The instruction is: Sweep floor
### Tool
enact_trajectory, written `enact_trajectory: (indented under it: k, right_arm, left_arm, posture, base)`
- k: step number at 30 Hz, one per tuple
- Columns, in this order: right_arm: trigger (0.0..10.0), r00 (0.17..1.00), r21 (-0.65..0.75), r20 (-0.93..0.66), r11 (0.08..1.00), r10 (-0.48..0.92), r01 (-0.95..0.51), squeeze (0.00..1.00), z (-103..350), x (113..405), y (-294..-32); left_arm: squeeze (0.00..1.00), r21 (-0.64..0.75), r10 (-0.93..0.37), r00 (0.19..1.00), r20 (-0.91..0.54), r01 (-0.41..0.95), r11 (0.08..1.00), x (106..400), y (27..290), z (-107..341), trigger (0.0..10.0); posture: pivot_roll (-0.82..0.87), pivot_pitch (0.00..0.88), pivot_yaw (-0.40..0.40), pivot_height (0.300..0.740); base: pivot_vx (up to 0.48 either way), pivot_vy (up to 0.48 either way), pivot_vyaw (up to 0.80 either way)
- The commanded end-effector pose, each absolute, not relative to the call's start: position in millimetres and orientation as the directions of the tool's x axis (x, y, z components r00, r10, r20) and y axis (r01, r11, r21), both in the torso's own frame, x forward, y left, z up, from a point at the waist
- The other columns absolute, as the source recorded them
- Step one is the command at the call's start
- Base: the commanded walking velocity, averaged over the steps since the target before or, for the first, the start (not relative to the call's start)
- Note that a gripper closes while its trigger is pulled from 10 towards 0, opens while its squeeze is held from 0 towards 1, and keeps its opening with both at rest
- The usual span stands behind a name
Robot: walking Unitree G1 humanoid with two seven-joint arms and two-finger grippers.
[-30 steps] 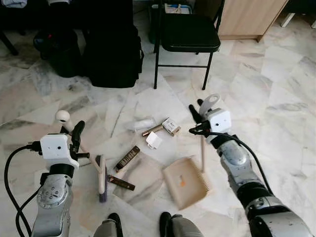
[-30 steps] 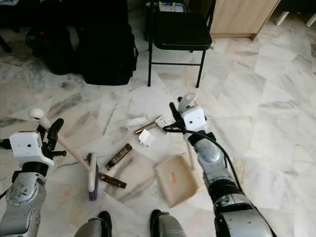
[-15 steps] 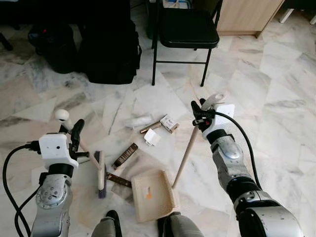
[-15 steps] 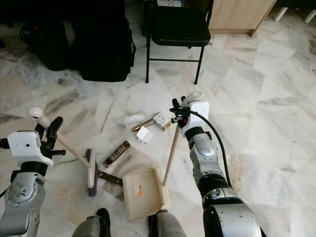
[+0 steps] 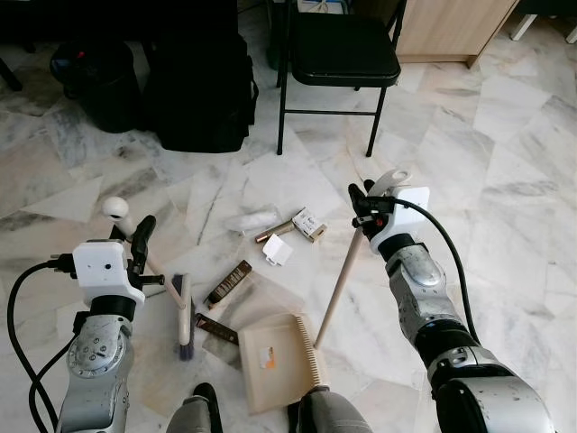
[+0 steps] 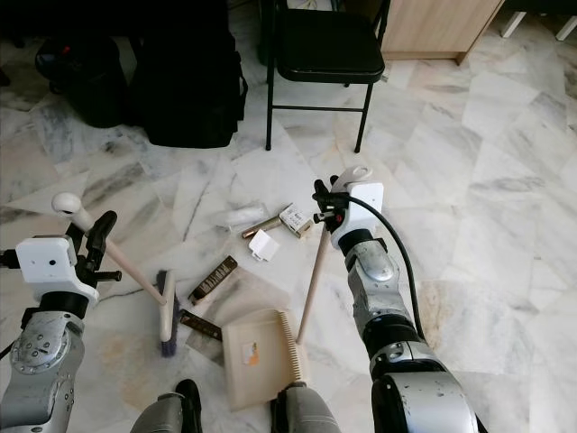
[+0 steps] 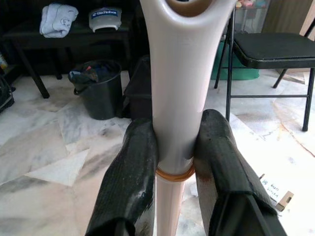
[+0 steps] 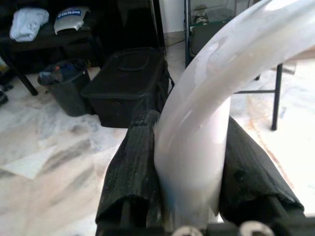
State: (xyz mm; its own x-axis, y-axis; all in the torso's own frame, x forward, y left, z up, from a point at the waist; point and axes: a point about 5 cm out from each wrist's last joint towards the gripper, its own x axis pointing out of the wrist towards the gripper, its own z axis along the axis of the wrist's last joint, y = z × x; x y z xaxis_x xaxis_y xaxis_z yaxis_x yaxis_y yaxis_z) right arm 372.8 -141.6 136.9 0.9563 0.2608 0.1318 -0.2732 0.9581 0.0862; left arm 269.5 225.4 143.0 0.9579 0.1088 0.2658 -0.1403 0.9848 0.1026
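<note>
My left gripper (image 5: 137,249) is shut on the white top of a broom handle (image 7: 179,98). The broom's brush head (image 5: 185,316) rests on the floor at front left. My right gripper (image 5: 364,204) is shut on the white grip (image 8: 197,132) of a beige dustpan's wooden handle (image 5: 338,280). The dustpan (image 5: 275,361) is held just off the marble, over the tip of my right foot. Litter is spread between the two tools: a brown wrapper (image 5: 232,284), a dark bar (image 5: 216,329), a white box (image 5: 279,251), a small carton (image 5: 309,224) and a clear wrapper (image 5: 251,219).
A black folding chair (image 5: 343,54) stands straight ahead beyond the litter. A black case (image 5: 198,90) and a black bin (image 5: 90,77) sit at the back left. A wooden cabinet (image 5: 451,27) is at the back right. Open marble floor lies to the right.
The dustpan has moved from front right to over the tip of my right foot, and its handle now leans up toward the right gripper. The left arm and broom have barely moved.
</note>
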Motion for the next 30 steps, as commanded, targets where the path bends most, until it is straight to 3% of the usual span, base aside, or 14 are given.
enact_trajectory:
  k: [1, 13, 30]
  right_arm:
    - [10.0, 0.957, 0.130, 0.145, 0.954, 0.251, -0.270, 0.00, 141.5, 373.4, -145.4]
    - [10.0, 0.920, 0.137, 0.121, 0.912, 0.373, -0.388, 0.00, 151.5, 367.0, -137.8]
    - [10.0, 0.870, 0.075, -0.088, 0.874, 0.485, -0.480, 0.00, 158.4, 351.9, -135.5]
  left_arm:
    - [0.00, 0.101, 0.106, 0.967, 0.231, -0.132, 0.986, 267.8, 227.1, 134.9, 10.0]
    - [0.00, 0.099, 0.109, 0.966, 0.233, -0.135, 0.986, 276.6, 227.8, 134.9, 10.0]
    - [0.00, 0.105, 0.142, 0.958, 0.251, -0.172, 0.980, 289.1, 234.8, 135.8, 10.0]
  posture:
    - [-0.03, 0.278, -0.124, 0.740]
    - [-0.04, 0.240, -0.128, 0.740]
    - [-0.05, 0.164, -0.131, 0.740]
  base:
    - [0.000, 0.000, 0.00]
    - [0.000, 0.000, 0.00]
    - [0.000, 0.000, 0.00]
